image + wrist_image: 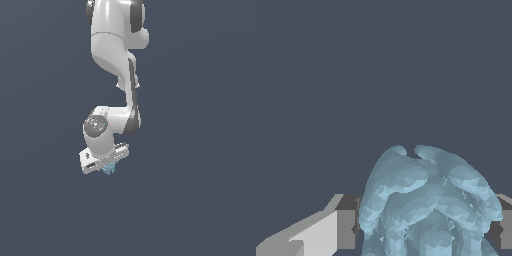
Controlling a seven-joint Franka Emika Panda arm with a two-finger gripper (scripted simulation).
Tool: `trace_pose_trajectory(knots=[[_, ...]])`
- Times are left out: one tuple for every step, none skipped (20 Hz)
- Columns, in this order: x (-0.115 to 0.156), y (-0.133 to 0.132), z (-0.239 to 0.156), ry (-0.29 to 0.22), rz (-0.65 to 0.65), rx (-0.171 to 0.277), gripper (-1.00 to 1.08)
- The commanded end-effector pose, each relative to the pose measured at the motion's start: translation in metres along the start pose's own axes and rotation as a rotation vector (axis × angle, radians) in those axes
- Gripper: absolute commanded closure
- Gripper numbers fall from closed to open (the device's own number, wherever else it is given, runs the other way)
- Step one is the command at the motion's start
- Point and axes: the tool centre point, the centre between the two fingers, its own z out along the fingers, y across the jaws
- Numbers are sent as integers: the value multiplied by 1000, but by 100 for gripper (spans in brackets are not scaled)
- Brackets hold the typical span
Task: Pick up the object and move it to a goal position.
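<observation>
The object (108, 169) is a tiny pale-blue, bumpy lump peeking out just below my white gripper (107, 167) in the exterior view. Up close in the wrist view the object (426, 200) fills the space between my two fingers (346, 227), which press against its sides. My gripper is shut on the object. The white arm (117, 55) reaches down from the top of the exterior view, and the hand hides most of the lump there.
A plain dark grey-blue background (200, 150) surrounds the arm in both views. No other objects, containers or edges show.
</observation>
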Motion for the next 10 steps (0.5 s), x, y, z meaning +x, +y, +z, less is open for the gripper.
trace_pose_trajectory(knots=[[0,0,0,0,0,0,108],[0,0,0,0,0,0,108],[0,0,0,0,0,0,108],[0,0,0,0,0,0,108],[0,0,0,0,0,0,108],[-1,1,-1,0,0,0,108],[-2,2,-1,0,0,0,108],[-4,3,-2,0,0,0,108],[-7,5,-3,0,0,0,108],[-10,7,-4,0,0,0,108]])
